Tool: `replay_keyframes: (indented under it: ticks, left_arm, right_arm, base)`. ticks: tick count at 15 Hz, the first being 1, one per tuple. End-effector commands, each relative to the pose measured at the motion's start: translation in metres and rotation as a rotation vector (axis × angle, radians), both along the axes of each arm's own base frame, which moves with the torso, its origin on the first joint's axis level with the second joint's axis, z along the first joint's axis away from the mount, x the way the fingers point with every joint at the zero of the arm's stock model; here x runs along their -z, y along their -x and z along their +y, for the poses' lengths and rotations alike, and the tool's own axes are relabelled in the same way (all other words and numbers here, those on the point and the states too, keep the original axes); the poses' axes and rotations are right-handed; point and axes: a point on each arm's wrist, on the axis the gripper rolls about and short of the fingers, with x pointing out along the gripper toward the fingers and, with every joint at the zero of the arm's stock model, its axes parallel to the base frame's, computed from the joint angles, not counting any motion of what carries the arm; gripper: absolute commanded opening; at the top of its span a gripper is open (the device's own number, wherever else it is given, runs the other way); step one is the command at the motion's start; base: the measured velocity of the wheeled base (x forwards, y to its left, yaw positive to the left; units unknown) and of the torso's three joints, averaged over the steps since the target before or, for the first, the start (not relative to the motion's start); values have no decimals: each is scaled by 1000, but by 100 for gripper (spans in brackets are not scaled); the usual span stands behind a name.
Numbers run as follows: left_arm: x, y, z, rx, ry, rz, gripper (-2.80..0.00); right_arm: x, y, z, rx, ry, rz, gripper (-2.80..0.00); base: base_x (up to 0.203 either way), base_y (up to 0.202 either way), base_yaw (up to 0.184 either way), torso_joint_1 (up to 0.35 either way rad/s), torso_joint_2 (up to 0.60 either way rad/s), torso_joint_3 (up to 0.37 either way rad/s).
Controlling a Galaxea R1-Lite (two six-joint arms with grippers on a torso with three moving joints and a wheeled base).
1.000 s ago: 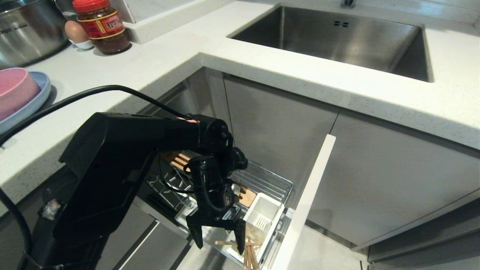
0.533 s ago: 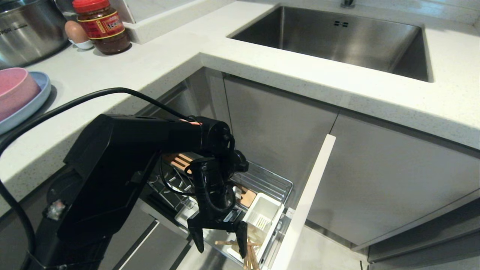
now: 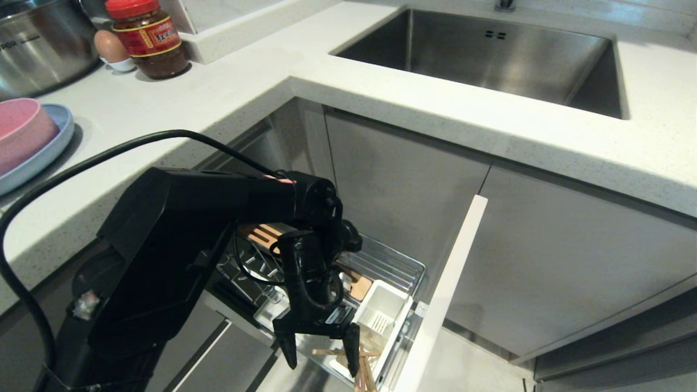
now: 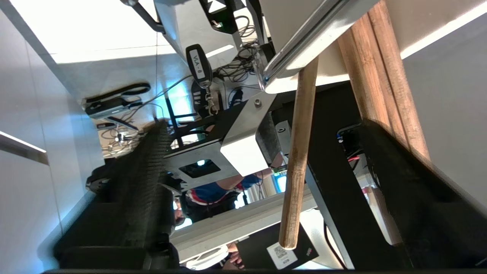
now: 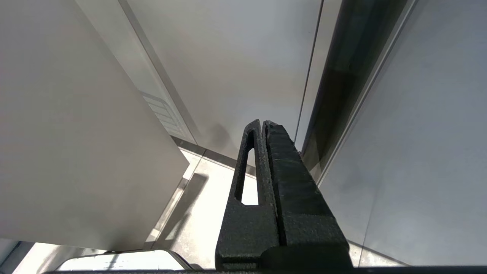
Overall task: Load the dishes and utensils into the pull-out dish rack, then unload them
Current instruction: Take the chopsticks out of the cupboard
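Light wood shows nearest: the chopsticks [image 3: 364, 369] lie at the front end of the pull-out dish rack [image 3: 392, 267], some crossing flat over its white tray and some leaning out near the narrow front panel [image 3: 444, 296]. The left pincer [image 3: 320, 348] points down right over them, its fingers [image 3: 287, 348] spread apart, one on each side of the sticks and holding nothing. In the left wrist view one chopstick [image 4: 298, 152] stands free between the dark fingers [image 4: 137, 190], while others run against the far finger; whether that finger touches them is hard to say.

Just behind the pincer sits the white utensil cup [image 3: 381, 310], which looks empty from above. Further back in the wire basket, a wooden strip [image 3: 260, 233] shows past the arm.

On the surface [image 3: 179, 103] above, the pink bowl [image 3: 22, 130] sits in the light-blue plate [image 3: 52, 142] at the left edge. Beyond them stand a steel pot [image 3: 38, 43], an egg [image 3: 110, 48] and a red-lidded jar [image 3: 147, 35]. The steel sink [image 3: 490, 60] lies farthest back.

The right pincer [image 5: 262, 125] hangs beside grey cabinet panels with its fingers pressed together, empty.
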Motion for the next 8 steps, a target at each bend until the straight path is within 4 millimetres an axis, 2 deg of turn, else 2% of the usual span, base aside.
replay_keyframes:
  ticks: [1, 8]
  left_arm:
    - [1, 1, -2, 2, -1, 5, -280]
    - [-1, 3, -5, 4, 21, 8, -280]
  right_arm:
    - [0, 0, 0, 0, 0, -5, -280]
    - [0, 0, 0, 0, 0, -5, -280]
  base:
    - [0, 0, 0, 0, 0, 0]
    - [0, 0, 0, 0, 0, 0]
